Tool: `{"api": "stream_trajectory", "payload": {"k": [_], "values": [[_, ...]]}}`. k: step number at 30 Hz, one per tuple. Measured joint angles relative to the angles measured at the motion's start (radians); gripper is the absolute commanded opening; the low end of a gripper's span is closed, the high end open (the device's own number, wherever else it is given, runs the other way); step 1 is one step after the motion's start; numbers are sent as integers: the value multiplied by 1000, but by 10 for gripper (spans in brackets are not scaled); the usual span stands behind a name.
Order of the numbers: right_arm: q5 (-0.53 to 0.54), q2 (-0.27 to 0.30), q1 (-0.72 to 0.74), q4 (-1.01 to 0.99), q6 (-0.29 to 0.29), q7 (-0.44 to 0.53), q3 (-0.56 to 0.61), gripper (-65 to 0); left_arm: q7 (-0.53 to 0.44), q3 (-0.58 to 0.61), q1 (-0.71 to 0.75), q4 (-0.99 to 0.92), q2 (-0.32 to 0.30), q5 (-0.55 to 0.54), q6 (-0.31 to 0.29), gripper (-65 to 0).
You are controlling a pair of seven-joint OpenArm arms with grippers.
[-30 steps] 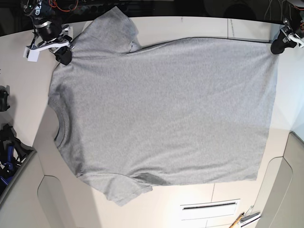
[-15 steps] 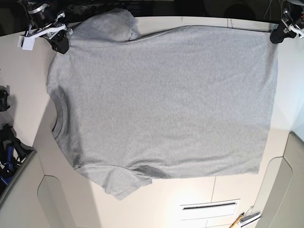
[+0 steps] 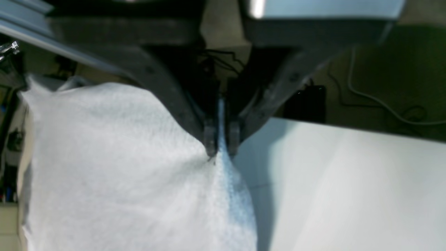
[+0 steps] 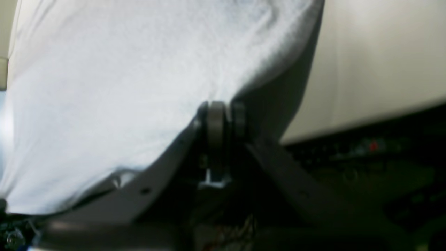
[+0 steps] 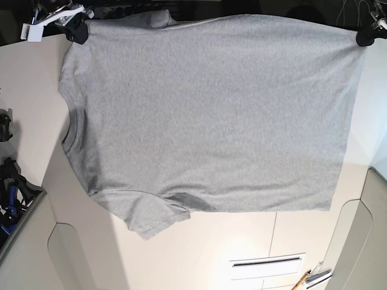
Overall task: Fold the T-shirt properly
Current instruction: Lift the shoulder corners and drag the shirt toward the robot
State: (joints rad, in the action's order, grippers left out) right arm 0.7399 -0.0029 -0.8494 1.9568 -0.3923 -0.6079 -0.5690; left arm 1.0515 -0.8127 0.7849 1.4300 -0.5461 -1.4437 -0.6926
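T-shirt (image 5: 211,115) hangs spread out, plain grey side facing the base camera, held up by its two far corners over the pale table (image 5: 242,254). Ribbed crew neck (image 5: 71,130) is at base-view left. One short sleeve (image 5: 148,214) droops at lower left; the other, at the top edge beside the right claw, is mostly hidden. Hem edge runs down base-view right. No lettering visible on this side. Whether the lower edge touches the table, cannot tell.

Right claw (image 5: 75,30) is at base-view top left, clenched on the shoulder corner of the shirt. Right wrist view: fingertips pressed together with grey cloth (image 4: 139,87) pinched between them, fabric falling away from the claw (image 4: 223,115), table surface to the side.

Left claw (image 5: 366,36) is at base-view top right, clenched on the hem corner. Left wrist view: both fingertips closed on a thin fold of cloth (image 3: 122,167) at the claw (image 3: 221,139), shirt draping to the left, bare table (image 3: 348,181) to the right.

Dark gear (image 5: 9,187) sits at base-view left edge; a pencil-like item (image 5: 302,280) at the bottom.
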Motion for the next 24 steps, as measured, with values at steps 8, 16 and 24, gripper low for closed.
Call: {"api": "stream_trajectory", "payload": {"k": [8,16,24], "values": [[37,0,-45,37,-19,-24,0,-650,16,-62,21,30,0,-16,0,-650],[-34,0,118,88,-28,-33,12,-650,14,23,-137,30,0,-12,0,-650],[-207,51,249,78,-11,-43,142,-650,-58,134,-267,31,0,151,0,-650]]}}
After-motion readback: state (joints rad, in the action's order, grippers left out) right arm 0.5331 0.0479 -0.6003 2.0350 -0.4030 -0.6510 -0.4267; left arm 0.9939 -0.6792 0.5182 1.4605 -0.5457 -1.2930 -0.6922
